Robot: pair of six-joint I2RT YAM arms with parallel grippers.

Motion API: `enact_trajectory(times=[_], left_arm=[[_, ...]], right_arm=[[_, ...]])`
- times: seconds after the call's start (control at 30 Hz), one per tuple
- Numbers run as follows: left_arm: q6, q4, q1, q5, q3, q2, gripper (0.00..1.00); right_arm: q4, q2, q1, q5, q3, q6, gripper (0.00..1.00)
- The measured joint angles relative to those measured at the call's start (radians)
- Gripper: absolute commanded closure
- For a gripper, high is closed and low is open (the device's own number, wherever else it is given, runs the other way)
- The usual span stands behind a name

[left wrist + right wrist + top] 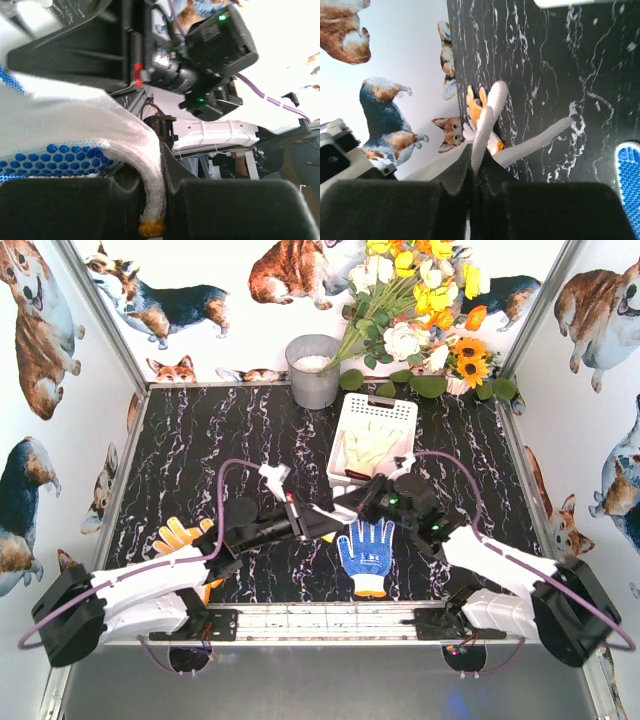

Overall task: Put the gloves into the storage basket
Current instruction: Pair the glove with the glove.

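Note:
A white glove with blue dots [367, 556] lies flat on the black table in front of the arms. The two grippers meet just above it. My left gripper [332, 524] [161, 170] is shut on the yellow-trimmed cuff of a second dotted glove [75, 145]. My right gripper [363, 502] [475, 160] is shut on a white knit glove finger [487, 120]. A white strip of glove [330, 512] spans between the two grippers in the top view. An orange-yellow glove [180, 537] [479, 107] lies at the left. The white storage basket [345, 435] stands behind, with pale gloves [372, 447] inside.
A grey metal bucket [313, 372] stands at the back centre, left of the basket. A bunch of artificial flowers [425, 310] fills the back right corner. Walls printed with corgis close in the table on three sides.

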Motion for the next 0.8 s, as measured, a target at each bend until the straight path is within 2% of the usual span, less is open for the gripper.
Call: enact_trajectory(times=[0.33,0.53,0.8], left_arm=[[0.006,-0.023,-0.102,-0.137,0.068,0.234,1.0],[0.021,-0.019,-0.119,-0.166,0.152,0.36,1.0],[0.044,-0.022,-0.122,-0.196,0.169,0.396,1.0]], right_arm=[[-0.16,-0.247,-0.198,-0.01,-0.078,-0.19,1.0],[-0.215,-0.23,-0.257,-0.024,-0.095,-0.284,1.0],[-0.139,-0.124,-0.273,-0.072,-0.095,-0.35,1.0]])
